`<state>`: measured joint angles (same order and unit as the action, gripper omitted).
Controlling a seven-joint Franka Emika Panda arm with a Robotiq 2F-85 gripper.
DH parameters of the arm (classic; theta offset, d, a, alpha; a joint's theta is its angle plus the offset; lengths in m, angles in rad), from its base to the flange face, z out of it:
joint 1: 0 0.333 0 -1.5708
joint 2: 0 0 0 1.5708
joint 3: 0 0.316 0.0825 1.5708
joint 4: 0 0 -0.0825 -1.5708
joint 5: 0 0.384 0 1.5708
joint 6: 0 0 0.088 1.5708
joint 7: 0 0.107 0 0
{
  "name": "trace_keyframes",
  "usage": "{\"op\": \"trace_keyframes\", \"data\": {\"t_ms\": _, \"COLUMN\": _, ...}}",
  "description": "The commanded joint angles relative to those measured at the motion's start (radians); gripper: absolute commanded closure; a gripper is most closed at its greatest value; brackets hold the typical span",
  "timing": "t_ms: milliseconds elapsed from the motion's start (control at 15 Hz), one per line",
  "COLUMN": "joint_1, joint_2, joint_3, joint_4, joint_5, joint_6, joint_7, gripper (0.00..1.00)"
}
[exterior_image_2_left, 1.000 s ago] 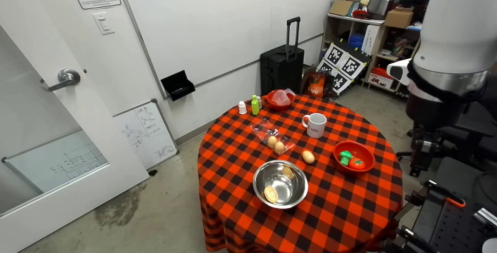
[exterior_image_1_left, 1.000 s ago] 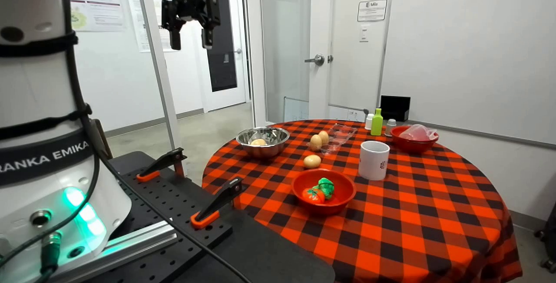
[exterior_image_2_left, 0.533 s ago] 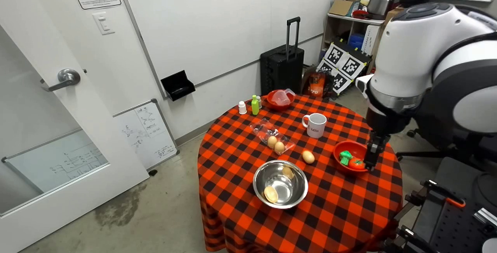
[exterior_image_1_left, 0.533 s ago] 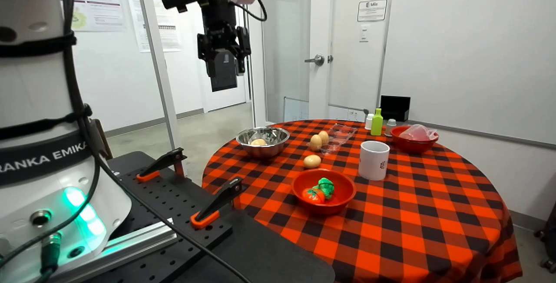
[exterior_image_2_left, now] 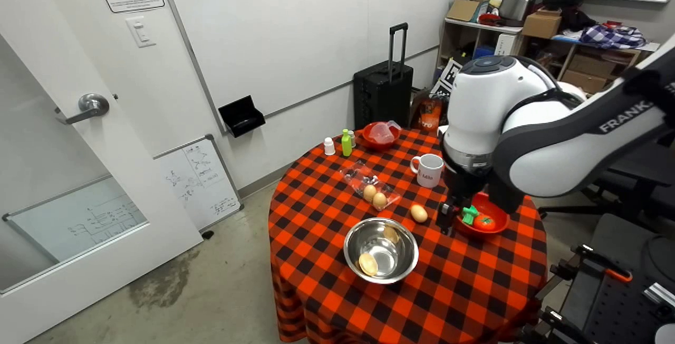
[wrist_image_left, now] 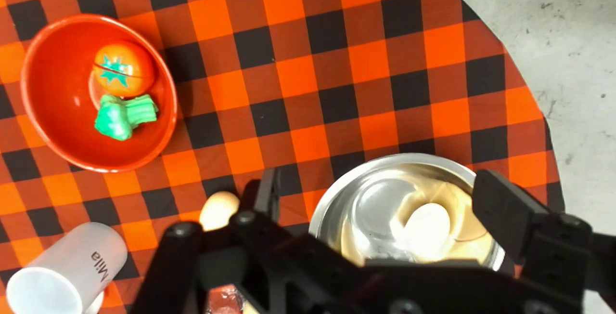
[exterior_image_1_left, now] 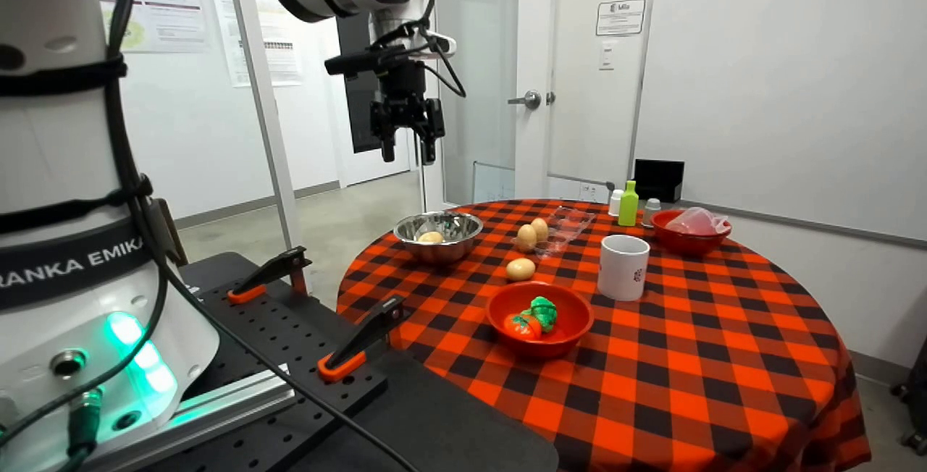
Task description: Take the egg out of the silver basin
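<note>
The egg (exterior_image_1_left: 431, 237) lies inside the silver basin (exterior_image_1_left: 438, 253) on the checked tablecloth. It also shows in an exterior view (exterior_image_2_left: 368, 264) against the basin's wall, with its reflection on the opposite side of the basin (exterior_image_2_left: 385, 255). In the wrist view the egg (wrist_image_left: 427, 229) looks bright white in the basin (wrist_image_left: 382, 208), whose lower part is hidden by the gripper's body. My gripper (exterior_image_1_left: 408, 153) is open and empty, well above the table. In the wrist view its fingers (wrist_image_left: 505, 213) frame most of the basin from above. Nothing is between them at their height.
A brown egg (exterior_image_2_left: 418, 213) lies on the cloth near the basin. Two more eggs (exterior_image_2_left: 375, 196) sit in a clear carton (exterior_image_2_left: 356, 175). A red bowl (wrist_image_left: 57, 102) holds a toy tomato and broccoli. A white mug (exterior_image_1_left: 623, 269) and a green bottle (exterior_image_1_left: 628, 205) stand farther off.
My gripper has come down and moved out over the table toward the silver basin, staying open. The egg, basin and other objects have not moved.
</note>
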<state>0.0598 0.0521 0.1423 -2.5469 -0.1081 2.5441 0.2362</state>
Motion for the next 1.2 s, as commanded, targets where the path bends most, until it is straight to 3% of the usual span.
{"op": "trace_keyframes", "data": {"t_ms": 0, "joint_1": 0.036, "joint_2": 0.168, "joint_3": -0.026, "joint_4": 0.124, "joint_5": -0.026, "joint_6": 0.051, "joint_7": 0.061, "gripper": 0.00}}
{"op": "trace_keyframes", "data": {"t_ms": 533, "joint_1": 0.098, "joint_2": 0.407, "joint_3": -0.058, "joint_4": 0.286, "joint_5": 0.029, "joint_6": 0.179, "joint_7": 0.032, "gripper": 0.00}}
{"op": "trace_keyframes", "data": {"t_ms": 1133, "joint_1": 0.093, "joint_2": 0.598, "joint_3": -0.036, "joint_4": 0.454, "joint_5": 0.152, "joint_6": 0.239, "joint_7": 0.004, "gripper": 0.00}}
